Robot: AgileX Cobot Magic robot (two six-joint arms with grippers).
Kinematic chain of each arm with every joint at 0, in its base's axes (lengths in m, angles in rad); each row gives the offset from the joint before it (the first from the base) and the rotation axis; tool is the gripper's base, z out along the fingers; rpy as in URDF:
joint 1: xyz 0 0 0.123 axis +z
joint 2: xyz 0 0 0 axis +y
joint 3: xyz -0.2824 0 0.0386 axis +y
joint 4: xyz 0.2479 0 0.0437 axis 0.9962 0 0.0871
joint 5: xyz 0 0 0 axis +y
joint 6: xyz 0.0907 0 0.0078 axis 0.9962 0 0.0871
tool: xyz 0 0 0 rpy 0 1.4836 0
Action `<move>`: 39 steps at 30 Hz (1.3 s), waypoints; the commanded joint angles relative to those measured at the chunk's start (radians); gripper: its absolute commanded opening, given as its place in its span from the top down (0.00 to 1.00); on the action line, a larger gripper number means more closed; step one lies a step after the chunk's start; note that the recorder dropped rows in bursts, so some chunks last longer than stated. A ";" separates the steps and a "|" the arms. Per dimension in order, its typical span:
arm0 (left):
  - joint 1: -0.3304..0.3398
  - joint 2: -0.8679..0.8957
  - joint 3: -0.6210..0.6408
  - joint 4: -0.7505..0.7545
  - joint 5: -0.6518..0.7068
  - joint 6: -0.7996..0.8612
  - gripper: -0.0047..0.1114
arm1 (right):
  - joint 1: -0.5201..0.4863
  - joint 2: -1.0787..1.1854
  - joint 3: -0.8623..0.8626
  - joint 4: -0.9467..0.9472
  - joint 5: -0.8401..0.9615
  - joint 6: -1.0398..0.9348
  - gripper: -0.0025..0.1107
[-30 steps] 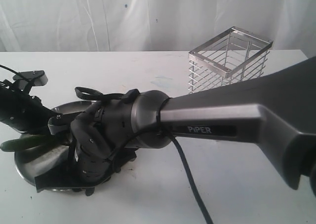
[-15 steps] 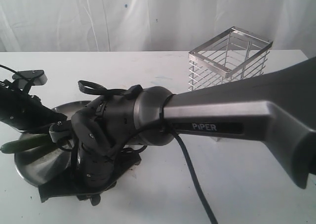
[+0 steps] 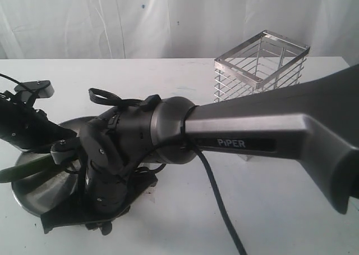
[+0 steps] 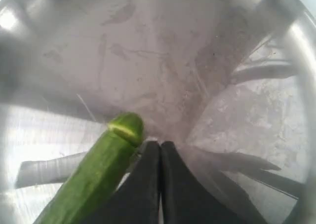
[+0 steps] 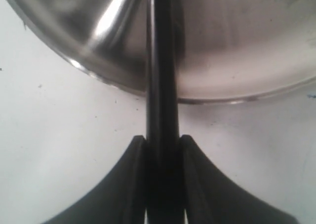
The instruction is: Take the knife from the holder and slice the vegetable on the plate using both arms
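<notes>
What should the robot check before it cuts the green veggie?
1. Is the knife gripped by the right end effector: ok.
2. Is the knife out of the holder: ok.
3. Is the vegetable over the plate: ok.
4. Is the left end effector holding the vegetable: not ok, it is shut beside it.
5. Is the blade lined up across the vegetable: cannot tell.

plate (image 3: 33, 196): largely covered by the right arm (image 3: 269, 131) in the exterior view; rim cut off in both wrist views.
vegetable (image 4: 98, 174): one end cut off by the left wrist picture's edge.
knife (image 5: 162, 86): tip lost at the picture's edge; blade and handle cannot be told apart.
holder (image 3: 261, 69): lower part hidden behind the right arm.
</notes>
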 commanded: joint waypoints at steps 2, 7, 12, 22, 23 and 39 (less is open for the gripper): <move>-0.004 -0.021 0.009 -0.010 0.034 -0.028 0.94 | -0.015 0.006 -0.048 -0.004 0.010 -0.036 0.98; -0.004 -0.093 -0.008 -0.024 0.031 -0.028 0.94 | -0.024 0.032 -0.072 -0.008 0.028 -0.055 0.98; -0.004 -0.146 -0.018 -0.024 0.035 -0.030 0.94 | -0.024 0.044 -0.073 -0.005 0.030 -0.067 0.98; -0.004 -0.199 -0.018 -0.024 0.060 -0.030 0.94 | -0.024 0.092 -0.118 0.003 0.078 -0.111 0.98; -0.004 -0.201 -0.018 -0.024 0.062 -0.030 0.94 | -0.024 0.094 -0.125 0.003 0.081 -0.111 0.98; -0.006 -0.227 -0.018 -0.047 0.078 -0.030 0.94 | -0.024 0.086 -0.182 0.010 0.294 -0.163 0.98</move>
